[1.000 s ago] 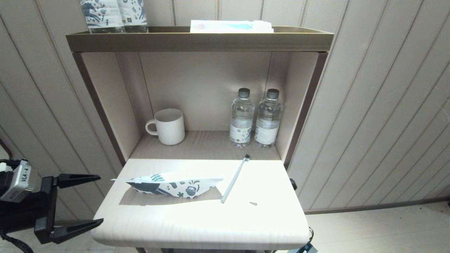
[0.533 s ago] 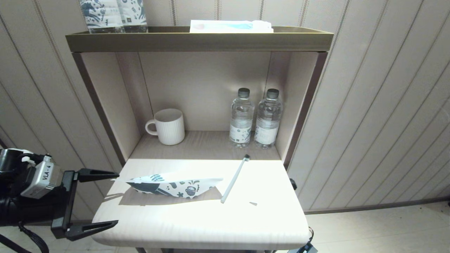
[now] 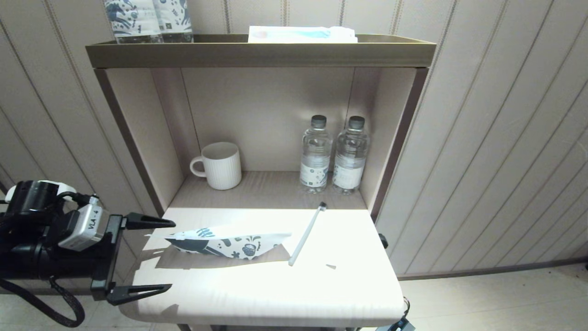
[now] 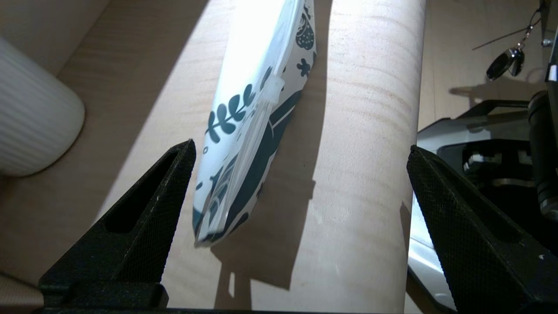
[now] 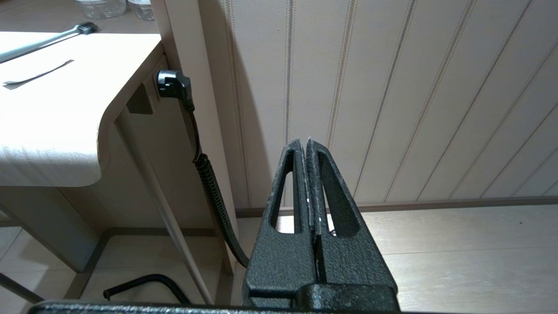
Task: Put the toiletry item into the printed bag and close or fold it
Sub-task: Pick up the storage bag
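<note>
My left gripper (image 3: 158,255) sits at the left edge of the table (image 3: 257,294), fingers spread wide and holding nothing, pointing level toward the printed bag (image 3: 225,242). One fingertip (image 3: 166,223) is just beside the bag's near corner, the other (image 3: 163,288) hangs over the table's front left part. From the left wrist I see the bag (image 4: 250,131) lying between the two spread fingers, its end close to one of them; I can't tell whether it touches. The bag lies flat-ish on the tabletop, its upper edge lifted a little, teal leaf and cup prints showing. The toiletry item (image 3: 307,234) lies to the right of the bag, apart from it, slanting with its dark head toward the two water bottles (image 3: 333,156) at the back right of the shelf. A white ribbed mug (image 3: 219,165) stands at the back left. My right gripper (image 5: 308,192) is clenched, empty, parked low beside the table near the panelled wall (image 5: 392,96)
</note>
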